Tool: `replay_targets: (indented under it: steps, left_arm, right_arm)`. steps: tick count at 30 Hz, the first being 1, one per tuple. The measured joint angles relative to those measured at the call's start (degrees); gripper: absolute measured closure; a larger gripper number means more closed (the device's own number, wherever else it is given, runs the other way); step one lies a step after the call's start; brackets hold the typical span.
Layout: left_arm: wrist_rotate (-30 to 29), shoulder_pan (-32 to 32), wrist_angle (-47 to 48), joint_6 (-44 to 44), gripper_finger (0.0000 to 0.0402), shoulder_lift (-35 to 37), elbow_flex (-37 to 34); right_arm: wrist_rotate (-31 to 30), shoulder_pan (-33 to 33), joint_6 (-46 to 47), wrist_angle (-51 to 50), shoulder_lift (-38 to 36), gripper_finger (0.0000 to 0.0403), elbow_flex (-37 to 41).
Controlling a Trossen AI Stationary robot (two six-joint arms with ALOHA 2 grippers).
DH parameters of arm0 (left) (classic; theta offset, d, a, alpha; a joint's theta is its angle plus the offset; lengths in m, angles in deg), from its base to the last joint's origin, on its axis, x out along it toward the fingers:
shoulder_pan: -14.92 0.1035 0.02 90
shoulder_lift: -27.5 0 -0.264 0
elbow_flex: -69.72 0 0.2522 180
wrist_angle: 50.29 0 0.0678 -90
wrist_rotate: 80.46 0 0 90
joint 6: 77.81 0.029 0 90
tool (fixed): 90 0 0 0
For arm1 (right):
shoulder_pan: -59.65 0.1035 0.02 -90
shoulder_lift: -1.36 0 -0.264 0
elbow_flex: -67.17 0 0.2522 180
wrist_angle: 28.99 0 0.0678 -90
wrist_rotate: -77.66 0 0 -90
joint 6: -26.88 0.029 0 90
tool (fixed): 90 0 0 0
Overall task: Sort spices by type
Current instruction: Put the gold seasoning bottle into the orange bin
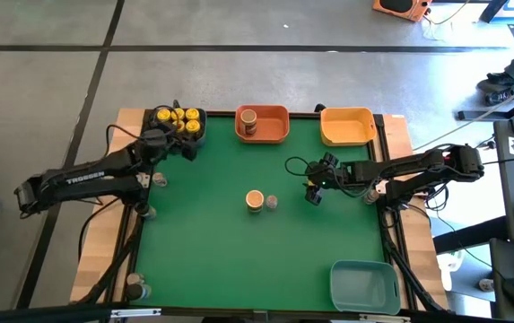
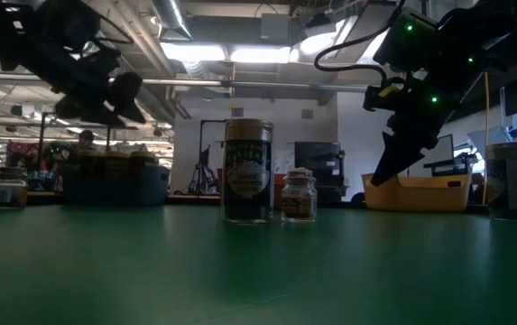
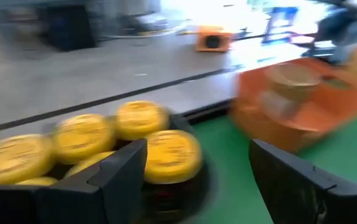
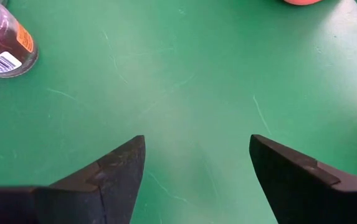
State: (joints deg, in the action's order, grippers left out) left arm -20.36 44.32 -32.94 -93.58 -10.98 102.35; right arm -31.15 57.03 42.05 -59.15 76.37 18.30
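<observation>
Several yellow-lidded jars (image 1: 178, 119) stand in a dark bin (image 1: 199, 131) at the table's far left. They show again as the yellow-lidded jars (image 3: 166, 152) in the left wrist view. My left gripper (image 1: 187, 149) (image 3: 197, 155) hovers open just near of that bin and holds nothing. A tan-lidded jar (image 1: 248, 118) stands in the orange bin (image 1: 278, 126). Another tan-lidded jar (image 1: 255, 199) (image 2: 247, 171) and a tiny jar (image 1: 272, 202) (image 2: 299, 196) (image 4: 4, 40) stand upright mid-table. My right gripper (image 1: 314, 194) (image 4: 197, 149) is open above the mat, right of them.
An empty yellow bin (image 1: 346, 126) (image 2: 420, 192) sits at the far right. A pale blue bin (image 1: 364, 285) sits at the near right corner. Bare green mat (image 1: 212, 260) stretches across the near half of the table. Cables trail at both table sides.
</observation>
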Motion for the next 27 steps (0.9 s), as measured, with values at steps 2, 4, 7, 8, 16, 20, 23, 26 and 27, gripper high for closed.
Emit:
replay_targets:
  steps: [2, 4, 7, 8, 16, 20, 23, 26, 27]
  left_arm:
    - [5.81, -1.50, -1.73, 1.31, 0.0123, 0.57, 0.04]
    - [10.57, -3.70, -3.81, 3.49, 0.0123, 0.53, 0.05]
    - [14.81, -7.69, -7.72, 6.27, 0.0123, -1.29, 0.07]
    - [16.09, -9.14, -9.03, 6.94, 0.0123, -2.12, 0.07]
    - [24.03, -19.12, -13.52, 8.25, 0.0123, -11.54, 0.14]
    - [24.03, -22.45, -14.36, 6.81, 0.0123, -17.21, 0.14]
    - [23.98, -24.65, -17.81, 5.41, 0.0123, -21.57, 0.14]
    - [24.01, -26.57, -21.71, 5.44, 0.0123, -25.56, 0.16]
    - [23.98, -27.13, -23.16, 5.44, 0.0123, -26.81, 0.16]
  right_arm:
    - [0.66, -0.01, 0.00, 0.01, 0.00, 0.0116, 0.00]
    - [2.15, -0.01, -1.05, 0.00, 0.00, 0.0116, 0.00]
    - [6.34, -0.01, -1.95, 0.26, 0.00, 0.0116, 0.00]
    - [7.16, -0.01, -1.89, 0.70, 0.00, 0.0116, 0.00]
    - [14.31, 0.01, -2.08, 13.41, 0.00, 0.0116, 0.00]
    - [18.51, 0.01, -2.12, 22.50, 0.03, 0.0116, 0.00]
    - [23.90, 0.03, -0.84, 30.41, 1.55, 0.0116, -0.04]
    - [29.22, 0.03, 0.91, 38.70, 4.43, 0.0116, -0.11]
    - [29.43, 0.07, 1.39, 41.27, 5.55, 0.0116, -0.11]
